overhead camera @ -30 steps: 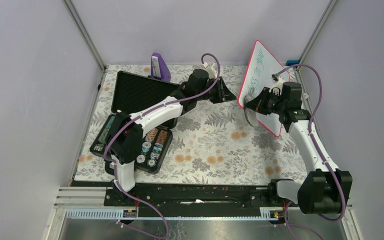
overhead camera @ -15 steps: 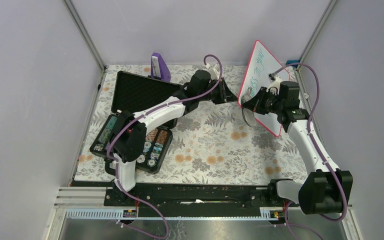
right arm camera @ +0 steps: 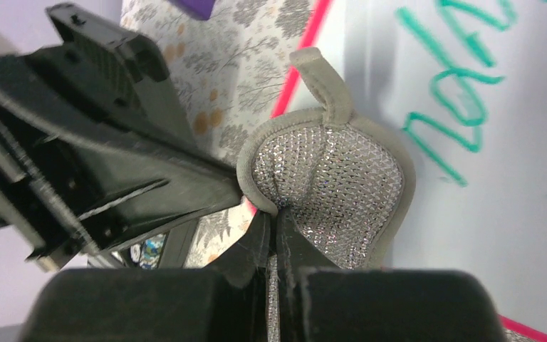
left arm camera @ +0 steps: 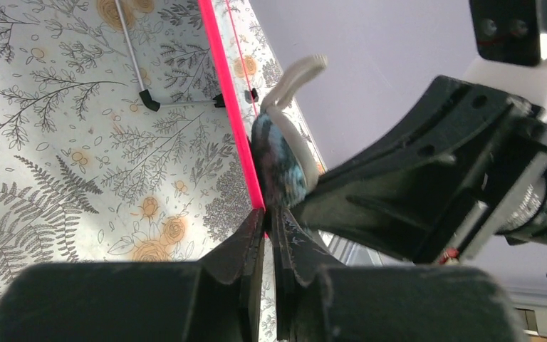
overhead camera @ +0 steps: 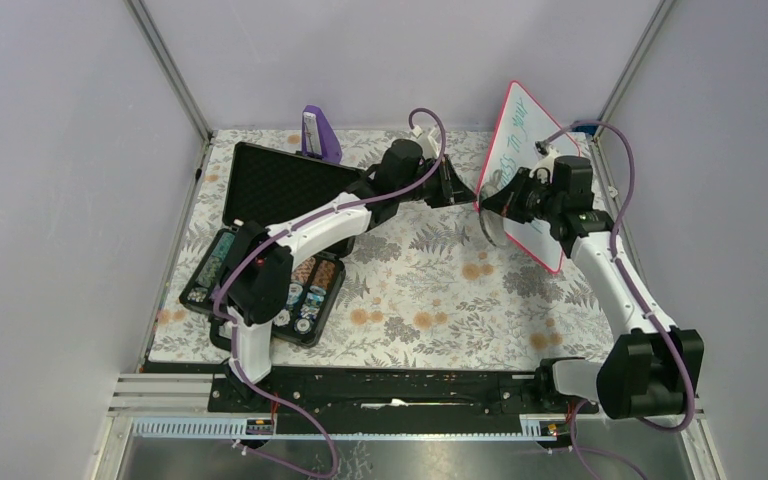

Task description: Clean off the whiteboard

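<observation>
The whiteboard [overhead camera: 538,150] stands tilted at the back right, its red rim [left arm camera: 224,85] facing the left arm. Green handwriting [right arm camera: 456,100] covers its white face [right arm camera: 484,214]. My left gripper [overhead camera: 470,190] is shut on the board's left rim, and the rim runs down into the closed fingertips [left arm camera: 267,214]. My right gripper [overhead camera: 498,200] is shut on a round silver-grey cloth pad [right arm camera: 327,178] with a loop. The pad rests against the board's face near the left rim, just beside the left gripper. From the left wrist the pad [left arm camera: 278,160] looks dark blue.
An open black case [overhead camera: 280,180] lies at the back left, its lower half [overhead camera: 270,290] filled with several small round items. A purple object [overhead camera: 315,132] stands behind it. The board's thin metal stand legs [left arm camera: 142,71] rest on the floral cloth [overhead camera: 430,290]. Grey walls close in on both sides.
The left gripper has closed onto the board's left rim. The right gripper has carried the pad slightly up and left along the board's face.
</observation>
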Available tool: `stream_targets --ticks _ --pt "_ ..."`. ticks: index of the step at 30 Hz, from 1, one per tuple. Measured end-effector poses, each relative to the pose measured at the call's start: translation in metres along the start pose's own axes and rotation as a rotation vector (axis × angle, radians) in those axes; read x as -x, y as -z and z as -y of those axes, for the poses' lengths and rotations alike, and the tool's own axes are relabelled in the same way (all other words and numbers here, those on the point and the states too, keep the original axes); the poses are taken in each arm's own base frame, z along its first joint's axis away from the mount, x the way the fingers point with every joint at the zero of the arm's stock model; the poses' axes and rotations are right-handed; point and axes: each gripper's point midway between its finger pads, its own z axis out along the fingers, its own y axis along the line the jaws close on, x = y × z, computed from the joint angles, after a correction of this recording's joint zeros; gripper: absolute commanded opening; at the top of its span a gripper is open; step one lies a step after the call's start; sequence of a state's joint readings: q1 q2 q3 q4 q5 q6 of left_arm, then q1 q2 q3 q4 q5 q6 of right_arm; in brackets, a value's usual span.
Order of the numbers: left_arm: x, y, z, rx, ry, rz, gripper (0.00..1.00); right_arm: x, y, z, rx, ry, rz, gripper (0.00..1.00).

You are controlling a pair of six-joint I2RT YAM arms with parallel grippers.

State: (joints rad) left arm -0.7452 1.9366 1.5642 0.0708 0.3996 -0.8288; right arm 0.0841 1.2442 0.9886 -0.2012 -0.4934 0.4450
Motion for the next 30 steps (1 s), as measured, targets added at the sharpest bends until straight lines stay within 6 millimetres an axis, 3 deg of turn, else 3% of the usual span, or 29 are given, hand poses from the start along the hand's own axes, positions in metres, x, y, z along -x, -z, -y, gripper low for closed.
stream_targets --ticks 8,11,13,18,20,30 --pt "0.000 -0.002 0.001 -0.003 -0.003 -0.002 0.10 0.010 0.002 0.050 -0.130 -0.097 0.020 0.00" --pt "0.001 -0.003 0.001 -0.005 -0.008 0.000 0.10 0.009 0.004 0.058 -0.161 -0.105 0.022 0.00" --pt "0.001 -0.003 0.001 -0.003 -0.010 -0.003 0.16 0.009 0.005 0.059 -0.170 -0.101 0.022 0.00" --pt "0.003 -0.003 0.004 -0.002 -0.034 -0.005 0.44 0.012 0.008 0.057 -0.179 -0.087 0.021 0.00" --pt "0.004 -0.003 0.007 -0.003 -0.048 -0.003 0.49 0.016 0.010 0.052 -0.163 -0.083 0.024 0.00" --pt "0.023 -0.019 0.018 -0.006 -0.091 -0.018 0.45 0.052 0.007 0.007 -0.010 -0.059 0.069 0.00"
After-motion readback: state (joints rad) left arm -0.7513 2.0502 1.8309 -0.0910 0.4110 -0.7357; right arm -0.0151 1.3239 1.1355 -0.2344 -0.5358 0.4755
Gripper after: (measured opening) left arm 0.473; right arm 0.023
